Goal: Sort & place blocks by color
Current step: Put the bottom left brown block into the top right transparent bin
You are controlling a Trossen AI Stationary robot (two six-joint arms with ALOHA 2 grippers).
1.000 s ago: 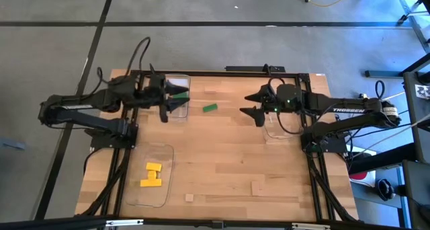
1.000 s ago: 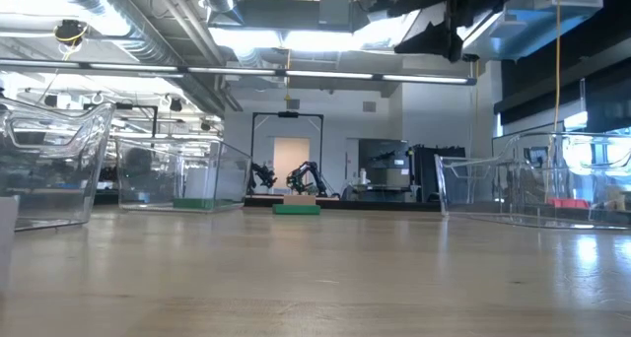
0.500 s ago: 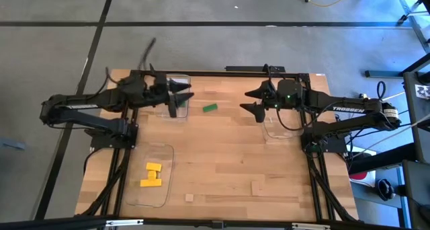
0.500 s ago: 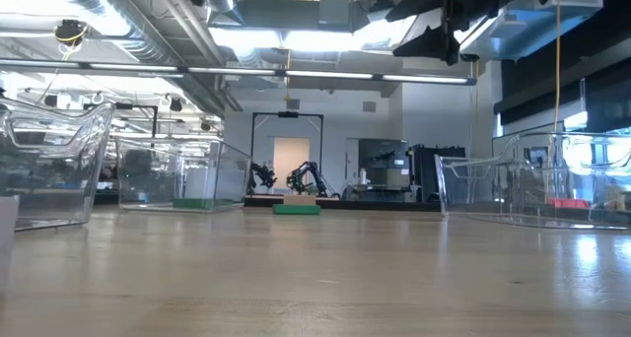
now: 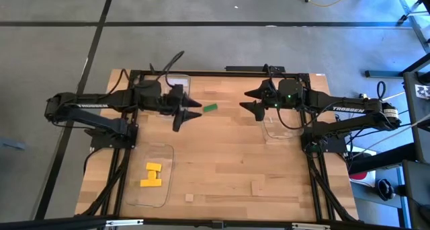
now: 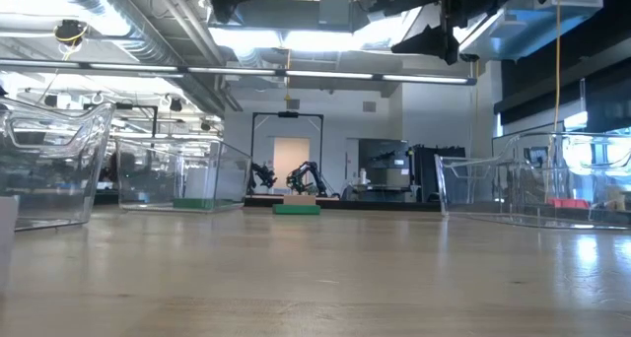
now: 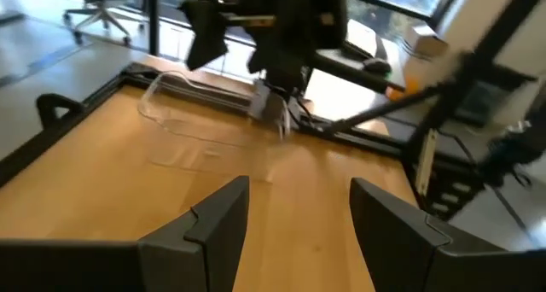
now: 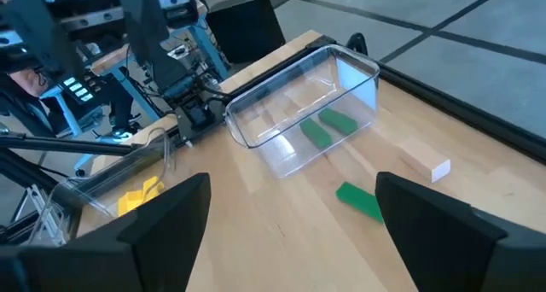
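Risk of nudging green block [image 5: 210,108] away: left gripper [image 5: 191,111] spread and empty just left of it; right gripper [image 5: 250,101] spread, waiting farther right.

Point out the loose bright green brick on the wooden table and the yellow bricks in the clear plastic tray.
loose bright green brick [image 5: 210,108], high view, its top face.
yellow bricks [image 5: 152,175], high view, middle of the cluster.
clear plastic tray [image 5: 164,152], high view, bare corner.

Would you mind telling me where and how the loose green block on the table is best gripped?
Grip the green block across its narrow width, coming straight down from above. It lies flat on the bare table, apart from the clear tray, so both long sides look free. The left gripper is open beside it.
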